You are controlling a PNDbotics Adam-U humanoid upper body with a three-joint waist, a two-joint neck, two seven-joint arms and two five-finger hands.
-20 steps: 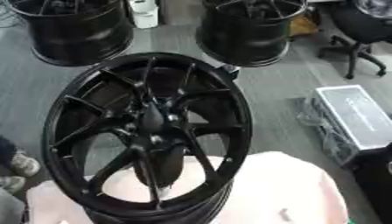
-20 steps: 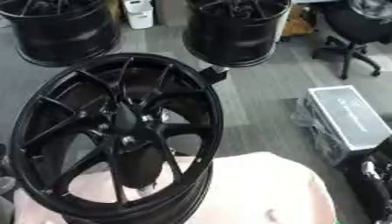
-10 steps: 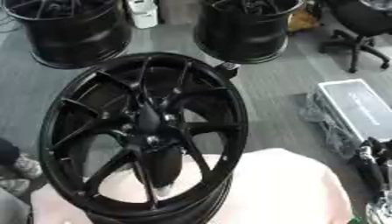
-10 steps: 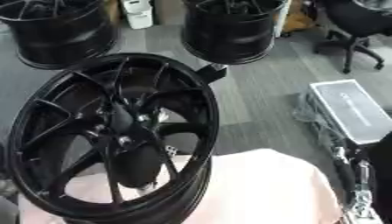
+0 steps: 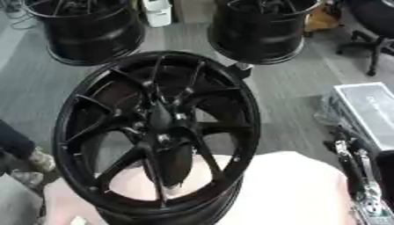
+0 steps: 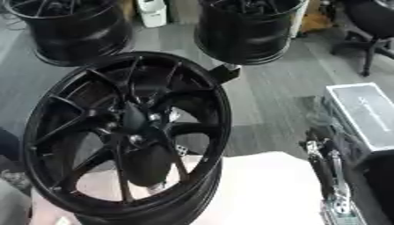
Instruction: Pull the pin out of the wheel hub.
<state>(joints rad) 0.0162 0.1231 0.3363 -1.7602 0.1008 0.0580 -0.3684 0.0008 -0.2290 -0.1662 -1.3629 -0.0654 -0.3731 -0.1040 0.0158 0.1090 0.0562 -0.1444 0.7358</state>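
My right hand (image 6: 327, 173) rises at the lower right beside the pale worktop (image 5: 292, 193), though I cannot tell how its fingers are set. The black wheel hub (image 5: 158, 132) leans on the worktop's near-left edge; I cannot make out the pin. Beyond stand two more black wheels (image 5: 265, 28) and a silver case (image 5: 369, 112).

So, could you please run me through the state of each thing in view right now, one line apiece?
Wheel: lying tilted on the pale cloth, spokes and hub facing up.
Pin: cannot make it out at the hub.
Right hand: at the right edge beside the wheel, not touching it; fingers unclear.
Left hand: not in view.
Two spare wheels: raised above the floor behind.
Silver case: closed, on the floor at right.
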